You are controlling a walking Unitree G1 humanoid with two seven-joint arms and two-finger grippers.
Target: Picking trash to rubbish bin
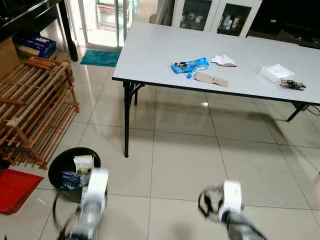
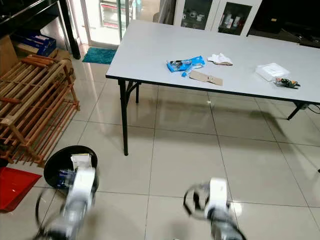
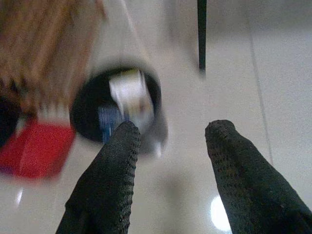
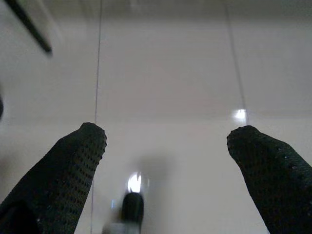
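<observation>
**A:** Glossy cream tiles run across the room to a long grey bench (image 1: 150,50) on black folding legs. What's left to pick up?

**B:** Trash lies near the bench's front edge: a blue wrapper (image 1: 189,65), a flat piece of brown cardboard (image 1: 211,79) just beside it, and a crumpled white tissue (image 1: 223,60) behind. Further right sit a clear plastic packet (image 1: 276,72) and a small dark bundle (image 1: 292,84).

**A:** How would they handle?

**B:** All look light and flimsy, I'd judge. The wrapper is probably slick and crinkly, so pinch it at a raised fold. The cardboard lies flat; sliding it to the edge may help.

**A:** And the grippers?

**B:** Both hang low over the floor, empty. The left gripper (image 3: 168,146) has its fingers spread apart, just short of the black rubbish bin (image 1: 59,165), which already holds some packaging. The right gripper (image 4: 168,141) is spread wide over bare tile.

**A:** Anything in the way?

**B:** A wooden rack (image 1: 35,105) and red tray (image 1: 15,187) crowd the bin's side. The bench legs (image 1: 126,120) stand between bin and trash.
</observation>
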